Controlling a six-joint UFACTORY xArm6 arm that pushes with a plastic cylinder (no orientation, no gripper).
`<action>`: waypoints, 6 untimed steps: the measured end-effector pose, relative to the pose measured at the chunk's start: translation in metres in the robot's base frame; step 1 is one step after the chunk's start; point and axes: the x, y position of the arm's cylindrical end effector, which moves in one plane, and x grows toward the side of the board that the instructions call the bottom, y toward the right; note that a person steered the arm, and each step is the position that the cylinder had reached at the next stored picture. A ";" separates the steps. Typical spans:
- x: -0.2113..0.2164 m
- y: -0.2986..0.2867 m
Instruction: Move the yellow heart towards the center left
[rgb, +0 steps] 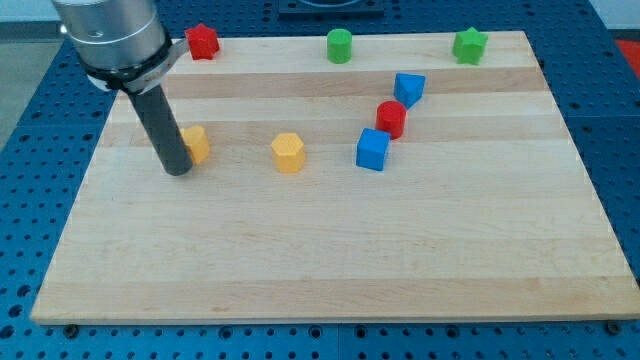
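The yellow heart (197, 143) is found at the view's left, roughly at the board's mid-height, half hidden behind the dark rod, so its lobes and point cannot be made out and neither its heading nor its long axis can be told. My tip (177, 170) is planted on the wooden board (330, 260) just at seven o'clock of that heart, the rod appearing to touch the heart's left face; no jaws are carried by the rod, so nothing is clasped and only pushing contact is offered. The visible part of the heart is seen as a small orange-yellow block with a paler top. At three o'clock of it, well apart, a yellow hexagonal block (288, 152) is set. Further toward three o'clock a blue cube (372, 150) lies, with a red cylinder (391, 119) just at one o'clock of it and a blue angular block (408, 89) beyond that. Along the far edge a red star-like block (203, 41), a green cylinder (340, 46) and a green star-like block (469, 45) are ranged.
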 end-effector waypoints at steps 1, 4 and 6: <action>-0.013 0.002; -0.020 0.002; 0.016 0.013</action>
